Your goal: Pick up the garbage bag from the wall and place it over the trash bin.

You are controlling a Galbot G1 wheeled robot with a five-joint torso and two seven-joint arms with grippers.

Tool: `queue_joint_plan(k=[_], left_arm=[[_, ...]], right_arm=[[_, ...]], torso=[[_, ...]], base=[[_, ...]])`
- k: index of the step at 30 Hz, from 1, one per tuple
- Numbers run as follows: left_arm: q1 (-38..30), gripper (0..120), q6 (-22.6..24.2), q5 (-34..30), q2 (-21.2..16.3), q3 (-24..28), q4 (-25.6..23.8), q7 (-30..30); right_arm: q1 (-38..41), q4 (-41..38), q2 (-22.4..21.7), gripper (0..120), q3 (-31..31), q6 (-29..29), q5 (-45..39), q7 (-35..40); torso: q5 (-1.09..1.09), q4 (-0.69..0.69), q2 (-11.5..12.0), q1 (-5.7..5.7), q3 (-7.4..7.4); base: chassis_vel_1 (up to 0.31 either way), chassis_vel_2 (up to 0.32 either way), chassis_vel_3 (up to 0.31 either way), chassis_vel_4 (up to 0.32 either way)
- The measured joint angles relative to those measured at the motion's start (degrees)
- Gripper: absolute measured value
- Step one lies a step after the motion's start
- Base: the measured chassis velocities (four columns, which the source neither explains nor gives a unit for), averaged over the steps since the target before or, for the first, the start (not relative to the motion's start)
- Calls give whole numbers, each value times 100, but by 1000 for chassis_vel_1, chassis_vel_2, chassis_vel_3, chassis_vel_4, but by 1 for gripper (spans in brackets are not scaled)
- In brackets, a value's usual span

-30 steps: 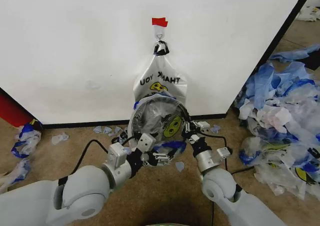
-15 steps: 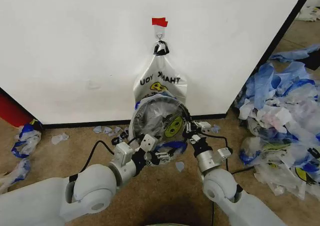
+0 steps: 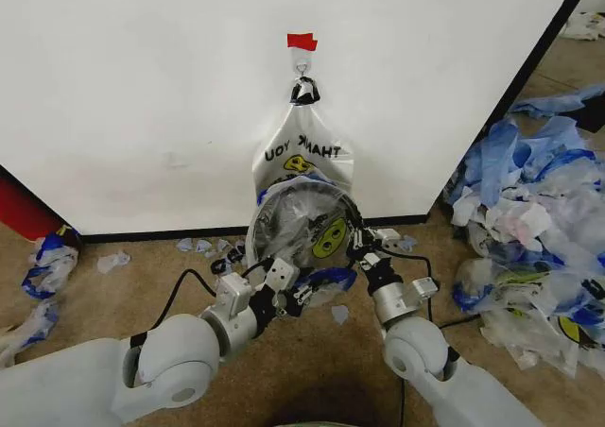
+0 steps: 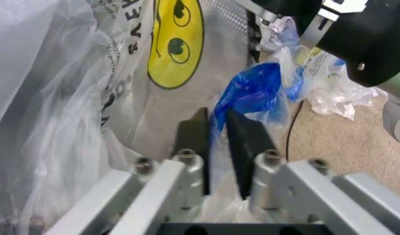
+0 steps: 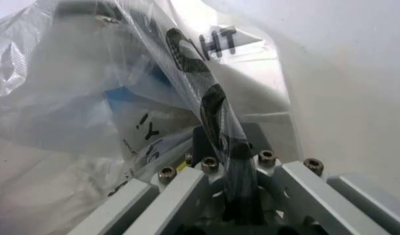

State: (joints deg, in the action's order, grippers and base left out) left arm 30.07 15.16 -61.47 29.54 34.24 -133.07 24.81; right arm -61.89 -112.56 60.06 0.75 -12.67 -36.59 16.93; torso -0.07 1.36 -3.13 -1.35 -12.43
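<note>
A: Which step in hand?

B: Judging from the look, the last one: fitting the garbage bag (image 3: 317, 230) over the trash bin (image 3: 262, 221). Bag already draped across the mouth of the bin, yellow smiley facing up, just in front of the wall (image 3: 142, 96).

A: And the bag at 12 o'clock, on the hook (image 3: 302, 68) under the red tape (image 3: 302, 41)?

B: Another smiley bag (image 3: 302, 153) with a black top, hanging untouched. Not the one being fitted.

A: Left gripper (image 3: 301, 297)?

B: Low at about 6 o'clock of the bin, closing on the blue trim of the bag. Seen clearly in the left wrist view: blue plastic between the two dark fingers (image 4: 194, 137).

A: Right gripper (image 3: 362, 247)?

B: At about 3 o'clock of the bin, tight against the rim, closed on the clear film with the black print.

A: Next move?

B: Probably pulling both edges outward and down past the rim, gently, to seat the film all around. Thin plastic, so easy to tear on the wire mesh. Then letting go of both edges, and keeping clear of the scrap pile (image 3: 529, 219) at 3 o'clock
</note>
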Motion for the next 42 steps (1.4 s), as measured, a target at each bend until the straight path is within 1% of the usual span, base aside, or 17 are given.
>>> queue_joint_plan(k=[1, 3, 7, 10, 12, 15, 21, 27, 28, 32, 33, 35, 36, 38, 42], left_arm=[[24, 3, -11, -1, -12, -5, -12, 0], [66, 0, -32, 14, -41, -17, -39, 0], [130, 0, -53, 17, -66, -66, -99, 6], [244, 0, -70, 17, -130, -156, -254, 24], [285, 0, -76, 17, -152, -176, -299, 33], [390, 0, -103, 16, -215, -218, -376, 58], [479, 0, -144, 16, -195, -228, -353, 119], [555, 0, -242, 73, -84, -203, -219, 151], [555, 0, -242, 73, -84, -203, -219, 151], [509, 0, -400, 107, 45, -253, 38, 177], [479, 0, -442, 107, 90, -270, 144, 200], [451, 0, -472, 97, 143, -282, 251, 223], [451, 0, -472, 97, 143, -282, 251, 223], [441, 0, -491, 90, 215, -287, 360, 248], [495, 0, -495, 101, 296, -268, 400, 277]], right_arm=[[8, 0, 0, 0, 0, 0, -21, 10], [30, -23, 0, 0, 1, 30, -148, 107], [88, -72, 16, 0, -2, 94, -401, 301], [195, -178, 72, 0, -57, 251, -982, 712], [209, -217, 81, 0, -77, 296, -1137, 798], [220, -392, 74, 0, -165, 480, -1697, 1053], [190, -572, -30, 0, -339, 598, -2125, 1214], [80, -943, -360, 0, -687, 824, -2697, 1357], [80, -943, -360, 0, -687, 824, -2697, 1357], [-83, -1327, -691, 0, -890, 1050, -3079, 1490], [-147, -1439, -804, 0, -936, 1111, -3129, 1524], [-224, -1585, -944, 0, -980, 1168, -3178, 1588], [-224, -1585, -944, 0, -980, 1168, -3178, 1588], [-313, -1790, -1118, 0, -1045, 1221, -3255, 1682], [-376, -1981, -1325, 0, -1159, 1253, -3378, 1763]], torso=[[0, 0, 0, 0, 0], [0, 0, 0, 0, 0], [-1, 0, 0, 0, 0], [-1, 0, 0, 0, 0], [0, 0, 0, 0, 0], [0, -1, 0, 0, 0], [0, 0, 0, 0, 0], [1, 0, 0, 0, 0], [1, 0, 0, 0, 0], [0, 0, 0, 0, 0], [2, 0, 0, 0, 0], [-1, 1, 0, 0, 0], [-1, 1, 0, 0, 0], [1, 0, 0, 0, 0], [1, 0, 0, 0, 0]], base=[[0, 0, 0, 0], [0, 0, 0, 0], [0, 0, 0, 0], [0, 0, 0, 0], [0, 0, 0, 0], [0, 0, 0, 0], [0, 0, 0, 0], [0, 0, 0, 0], [0, 0, 0, 0], [0, 0, 0, 0], [0, 0, 0, 0], [0, 0, 0, 0], [0, 0, 0, 0], [0, 0, 0, 0], [0, 0, 0, 0]])
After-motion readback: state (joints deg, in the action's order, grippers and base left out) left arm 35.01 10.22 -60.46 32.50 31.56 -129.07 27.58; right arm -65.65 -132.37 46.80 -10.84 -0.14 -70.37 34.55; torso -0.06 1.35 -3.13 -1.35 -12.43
